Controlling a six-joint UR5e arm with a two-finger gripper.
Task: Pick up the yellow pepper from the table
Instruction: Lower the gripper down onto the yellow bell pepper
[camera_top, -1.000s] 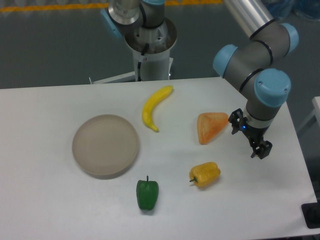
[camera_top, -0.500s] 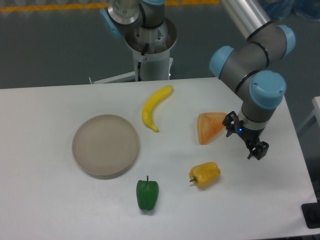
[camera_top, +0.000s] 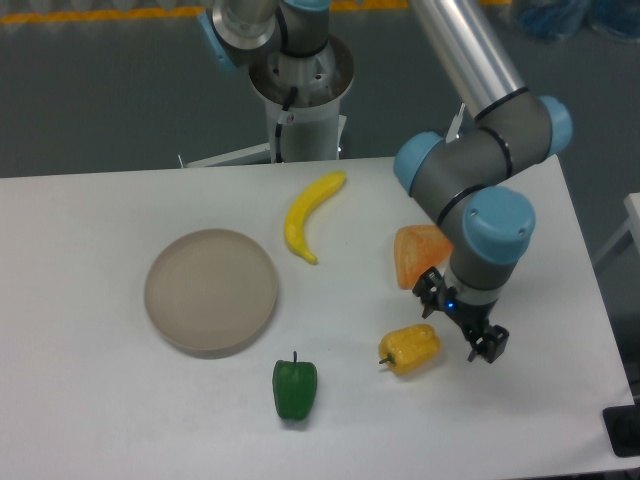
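The yellow pepper (camera_top: 410, 348) lies on its side on the white table (camera_top: 90, 400), front right of centre, its dark stem pointing left. My gripper (camera_top: 461, 315) hangs just right of it and slightly above. Its black fingers are spread: one fingertip sits near the pepper's upper right edge, the other further right well above the table surface. Nothing is between the fingers, so it is open.
An orange wedge-shaped piece (camera_top: 417, 254) lies just behind the gripper, partly covered by the arm. A green pepper (camera_top: 295, 388) sits front centre, a banana (camera_top: 309, 213) at the back, and a round beige plate (camera_top: 211, 290) on the left.
The arm has swung left and toward the front. The gripper went from beside the orange wedge down to right next to the yellow pepper. No object moved.
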